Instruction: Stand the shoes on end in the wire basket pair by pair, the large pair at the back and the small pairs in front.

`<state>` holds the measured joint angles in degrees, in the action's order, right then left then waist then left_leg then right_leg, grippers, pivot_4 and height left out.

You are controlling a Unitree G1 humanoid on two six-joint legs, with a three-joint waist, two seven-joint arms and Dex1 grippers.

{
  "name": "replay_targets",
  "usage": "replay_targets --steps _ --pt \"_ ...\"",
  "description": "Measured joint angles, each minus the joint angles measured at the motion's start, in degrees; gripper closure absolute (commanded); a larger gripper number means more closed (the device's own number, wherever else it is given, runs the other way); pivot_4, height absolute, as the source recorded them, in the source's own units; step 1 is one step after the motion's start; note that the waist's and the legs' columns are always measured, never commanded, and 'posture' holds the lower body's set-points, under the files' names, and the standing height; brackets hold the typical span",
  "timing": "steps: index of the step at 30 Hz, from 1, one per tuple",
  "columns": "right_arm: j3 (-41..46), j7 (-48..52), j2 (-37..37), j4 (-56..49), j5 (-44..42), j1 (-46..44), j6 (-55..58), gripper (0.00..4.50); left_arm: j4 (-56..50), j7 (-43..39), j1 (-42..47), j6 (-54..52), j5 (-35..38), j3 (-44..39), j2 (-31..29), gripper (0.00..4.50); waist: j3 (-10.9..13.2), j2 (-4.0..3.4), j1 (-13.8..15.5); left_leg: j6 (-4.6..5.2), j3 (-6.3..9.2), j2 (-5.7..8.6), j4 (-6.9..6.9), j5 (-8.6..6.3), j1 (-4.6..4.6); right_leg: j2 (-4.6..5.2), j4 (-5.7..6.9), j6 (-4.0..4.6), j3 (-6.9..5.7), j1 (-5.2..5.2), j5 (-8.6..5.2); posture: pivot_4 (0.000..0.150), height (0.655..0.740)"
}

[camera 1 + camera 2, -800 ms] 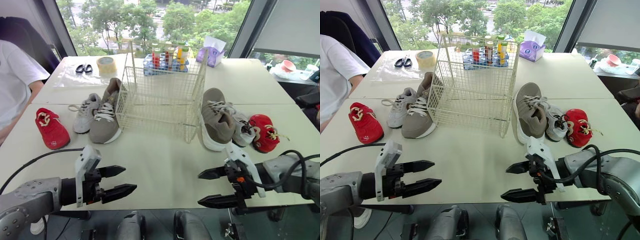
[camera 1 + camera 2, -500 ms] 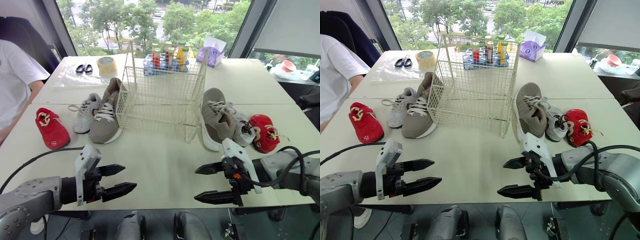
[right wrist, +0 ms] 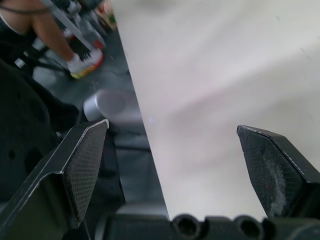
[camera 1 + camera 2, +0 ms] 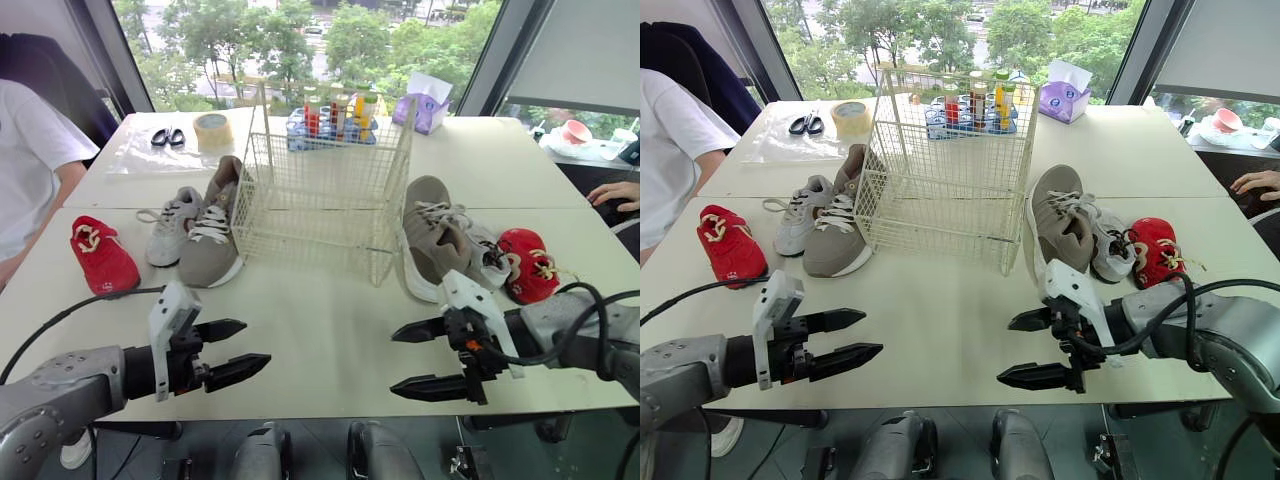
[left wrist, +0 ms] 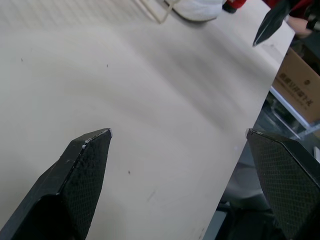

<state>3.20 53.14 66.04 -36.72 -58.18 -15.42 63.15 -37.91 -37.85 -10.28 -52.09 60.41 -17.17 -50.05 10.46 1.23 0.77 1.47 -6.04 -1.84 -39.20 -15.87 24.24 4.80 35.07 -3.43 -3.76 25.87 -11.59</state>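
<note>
The right large shoe (image 4: 432, 240) is lying on the table (image 4: 320, 320) beside the basket (image 4: 310, 215), lengthwise away from me, heel seemingly nearest. My right pincer (image 4: 395, 362), agape, is hovering near it, nearer than my left pincer (image 4: 256, 342), also agape.

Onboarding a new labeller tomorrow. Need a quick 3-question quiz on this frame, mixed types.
1. True or false: the wire basket has no shoe in it yet.
2. How many shoes lie on the table to the robot's right of the basket?
3. The left claw and right claw are: A) both open, holding nothing; B) both shut on a shoe; C) left open, right shut on a shoe.

Key: 1 true. 2 three: large grey-brown shoe, small grey shoe, red shoe. 3 A.
</note>
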Motion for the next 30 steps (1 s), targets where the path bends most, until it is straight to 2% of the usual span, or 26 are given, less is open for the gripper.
replay_targets --steps 2,4,6,7,11,15,21,24,29,30 --pt "2.3 1.4 0.6 2.0 -2.4 -4.7 0.5 0.0 1.9 -2.0 1.7 0.0 -0.8 0.6 -1.4 0.1 0.0 0.0 0.0 -0.01 0.0 -0.02 -0.03 0.0 -0.03 -0.03 0.02 0.02 0.0 0.0 0.01 0.15 0.74" --pt "3.5 2.3 0.4 5.3 -5.5 -13.6 1.1 0.0 4.2 -5.3 5.1 0.0 -1.1 0.4 -4.2 0.1 0.0 -0.06 -0.2 -0.02 0.0 -0.04 -0.04 0.01 -0.05 -0.08 0.06 0.06 0.01 0.04 0.04 0.15 0.74" --pt "1.9 4.6 -0.2 9.8 -4.1 -26.4 -0.3 0.0 7.1 -9.5 11.7 0.0 -1.0 -0.3 -8.8 0.1 0.1 -0.11 -0.2 -0.05 0.0 -0.07 -0.03 0.02 0.04 -0.13 0.08 0.11 0.01 0.23 0.07 0.15 0.74" --pt "1.4 5.1 -0.2 10.7 -3.1 -28.2 -1.1 0.0 7.4 -10.1 13.2 0.2 -0.9 -1.1 -9.3 0.1 0.0 -0.09 -0.1 -0.05 0.01 -0.08 0.05 0.02 0.05 -0.14 0.03 0.11 0.0 0.25 0.07 0.15 0.74" --pt "-14.1 12.2 -4.3 19.6 13.5 -39.0 -9.9 0.0 9.6 -13.4 21.4 -1.3 2.7 -2.2 -12.5 0.1 0.0 -0.07 -0.4 -0.01 -0.16 -0.02 0.05 0.01 0.25 -0.09 0.03 0.05 0.09 0.43 0.06 0.15 0.74" --pt "-27.3 18.8 -11.5 30.9 28.8 -45.1 -19.7 0.0 8.3 -13.9 23.9 -2.3 5.2 -3.2 -13.1 0.1 0.0 -0.07 -1.2 -0.08 -0.29 0.0 0.02 0.07 0.25 -0.09 0.11 -0.18 0.16 0.44 0.17 0.15 0.74" --pt "-37.3 24.9 -20.5 45.8 43.7 -50.9 -27.4 0.0 5.4 -11.1 21.5 -2.4 5.7 -5.1 -11.2 0.1 0.0 -0.08 -1.6 -0.4 -0.28 -0.01 0.02 0.25 0.21 -0.11 0.23 -0.21 0.15 0.45 0.16 0.15 0.74" --pt "-39.7 25.8 -24.4 52.3 49.5 -53.6 -29.6 0.89 4.2 -9.2 19.5 -2.0 5.4 -5.0 -8.8 0.0 0.0 -0.07 -1.5 -0.49 -0.25 -0.01 0.02 0.31 0.19 -0.13 0.32 -0.21 0.14 0.44 0.16 0.15 0.74" --pt "-39.8 28.8 -25.5 56.3 54.8 -55.1 -32.1 3.31 2.3 -7.0 16.6 -0.7 4.5 -4.9 -5.7 0.0 0.0 -0.03 -1.5 -0.53 -0.21 -0.01 -0.01 0.33 0.11 -0.11 0.36 -0.17 0.15 0.35 0.15 0.15 0.74" --pt "-39.9 29.2 -25.7 56.8 55.6 -55.0 -32.4 4.01 2.1 -6.7 16.3 -0.6 4.4 -4.8 -5.3 0.0 0.0 -0.02 -1.6 -0.56 -0.19 -0.01 -0.01 0.35 0.11 -0.13 0.39 -0.16 0.14 0.35 0.16 0.15 0.74"
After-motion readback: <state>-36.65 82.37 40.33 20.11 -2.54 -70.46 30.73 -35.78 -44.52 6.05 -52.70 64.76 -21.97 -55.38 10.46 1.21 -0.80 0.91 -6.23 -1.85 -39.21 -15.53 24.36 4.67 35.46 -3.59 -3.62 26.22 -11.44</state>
